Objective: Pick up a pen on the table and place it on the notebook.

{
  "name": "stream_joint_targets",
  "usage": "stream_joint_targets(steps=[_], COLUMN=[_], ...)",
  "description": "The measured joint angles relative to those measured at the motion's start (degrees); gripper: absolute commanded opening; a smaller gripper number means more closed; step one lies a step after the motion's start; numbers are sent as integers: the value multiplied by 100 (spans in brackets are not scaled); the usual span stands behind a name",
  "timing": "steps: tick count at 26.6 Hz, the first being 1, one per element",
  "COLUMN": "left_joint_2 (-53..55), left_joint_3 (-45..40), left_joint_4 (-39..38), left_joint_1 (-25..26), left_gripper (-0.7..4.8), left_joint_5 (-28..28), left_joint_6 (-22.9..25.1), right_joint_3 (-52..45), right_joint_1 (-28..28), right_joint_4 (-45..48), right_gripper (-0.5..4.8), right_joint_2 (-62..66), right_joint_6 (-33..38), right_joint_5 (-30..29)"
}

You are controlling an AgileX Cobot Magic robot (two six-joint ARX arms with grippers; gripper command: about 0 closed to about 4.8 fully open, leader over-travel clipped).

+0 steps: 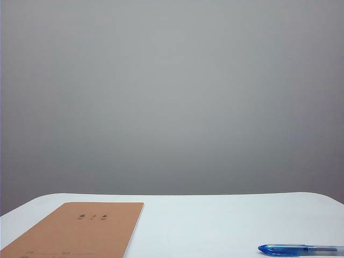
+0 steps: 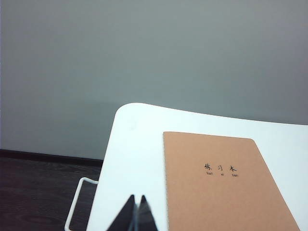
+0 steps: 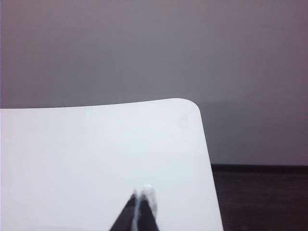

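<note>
Just beside the left hand (image 2: pixel 136 211), its fingers pressed together, lies the tan notebook (image 2: pixel 221 185) on the white worktop (image 2: pixel 134 144). Right hand (image 3: pixel 139 207) closed, empty; pen (image 1: pixel 301 250) lies apart from the notebook.

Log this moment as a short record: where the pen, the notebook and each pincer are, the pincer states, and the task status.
pen: lying flat on the table, at the near right edge of the exterior view, blue tip toward the notebook
notebook: flat, near left of the table, cover up, nothing on it
left pincer: shut, empty, above the table beside the notebook
right pincer: shut, empty, above bare table
task status: pen not yet picked up
</note>
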Motion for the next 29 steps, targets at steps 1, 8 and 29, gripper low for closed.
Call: stream_joint_targets(steps=[1, 8, 29], left_joint_2=[0, 0, 603], left_joint_3=[0, 0, 1478], left_joint_4=[0, 9, 638], left_joint_1=[0, 0, -2], left_gripper=[-5, -5, -5], left_joint_5=[0, 0, 490], left_joint_6=[0, -149, -789], right_joint_3=[0, 0, 442], right_joint_1=[0, 0, 0], right_joint_4=[0, 0, 2905], right_gripper=[-6, -5, -6], right_joint_2=[0, 0, 105], right_joint_6=[0, 0, 557], right_joint_5=[0, 0, 627])
